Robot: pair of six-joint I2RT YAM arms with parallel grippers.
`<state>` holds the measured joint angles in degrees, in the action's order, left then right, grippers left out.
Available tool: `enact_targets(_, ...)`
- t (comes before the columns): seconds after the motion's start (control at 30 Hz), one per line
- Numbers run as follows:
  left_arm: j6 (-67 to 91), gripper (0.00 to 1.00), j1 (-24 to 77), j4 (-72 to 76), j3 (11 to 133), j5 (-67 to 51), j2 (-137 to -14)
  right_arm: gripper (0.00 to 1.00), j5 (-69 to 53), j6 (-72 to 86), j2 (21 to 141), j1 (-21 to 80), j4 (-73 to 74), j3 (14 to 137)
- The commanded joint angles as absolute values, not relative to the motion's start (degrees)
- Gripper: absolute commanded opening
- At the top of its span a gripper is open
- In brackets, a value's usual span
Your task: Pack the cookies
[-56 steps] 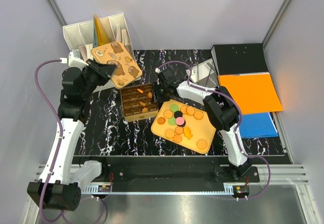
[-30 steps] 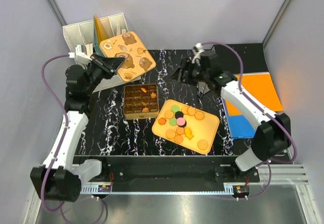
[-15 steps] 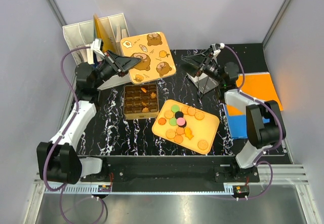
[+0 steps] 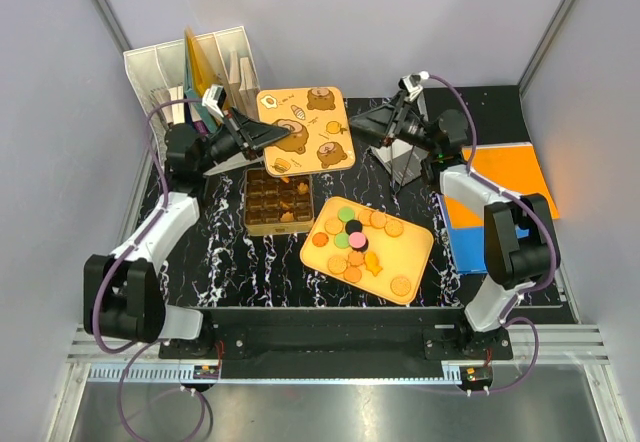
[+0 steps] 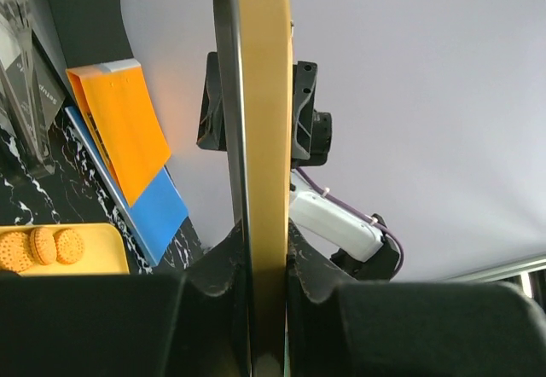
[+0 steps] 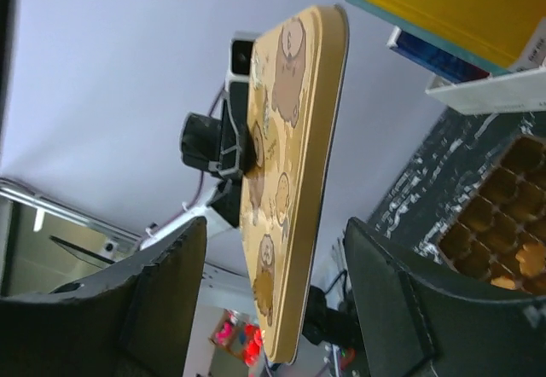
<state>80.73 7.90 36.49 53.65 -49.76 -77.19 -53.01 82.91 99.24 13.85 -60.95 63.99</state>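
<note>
- From above: pinching the lid [image 4: 305,130] with the left gripper [image 4: 256,136], right gripper [image 4: 368,127] spread wide nearby, cookies [image 4: 352,240] mostly on the tray [image 4: 420,249].
- Left wrist: holding just a thin edge; could slip.
- Right wrist: could bump the lid loose when grabbing.

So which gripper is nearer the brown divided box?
Left. The left gripper, holding the lid, is just behind the box, rear left; the right gripper, open, is farther off, rear right.

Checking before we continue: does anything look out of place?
The bear-printed lid is held aloft by the left hand near the nearly empty box, while most cookies lie on the yellow tray.
</note>
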Motion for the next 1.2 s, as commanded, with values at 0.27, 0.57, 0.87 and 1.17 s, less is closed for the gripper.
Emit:
enact_targets(0.27, 86.04, 0.17, 10.72, 47.54, 57.48, -53.09, -82.44, 0.63, -56.25, 56.34, 93.60, 19.33, -29.97, 70.05)
enact_targets(0.57, 87.80, 0.17, 11.08, 50.36, 56.69, -55.02, -84.02, 0.59, -53.35, 56.42, 93.51, 19.34, -30.94, 69.52)
enact_targets(0.87, 87.10, 0.22, 11.08, 49.05, 57.13, -57.30, -84.64, 0.32, -55.02, 60.82, 94.93, 19.34, -36.30, 70.84)
enact_targets(1.17, 70.41, 0.32, 10.02, 25.33, 64.24, -57.92, -81.13, 0.18, -55.46, 61.52, 91.50, 18.63, -35.51, 70.14)
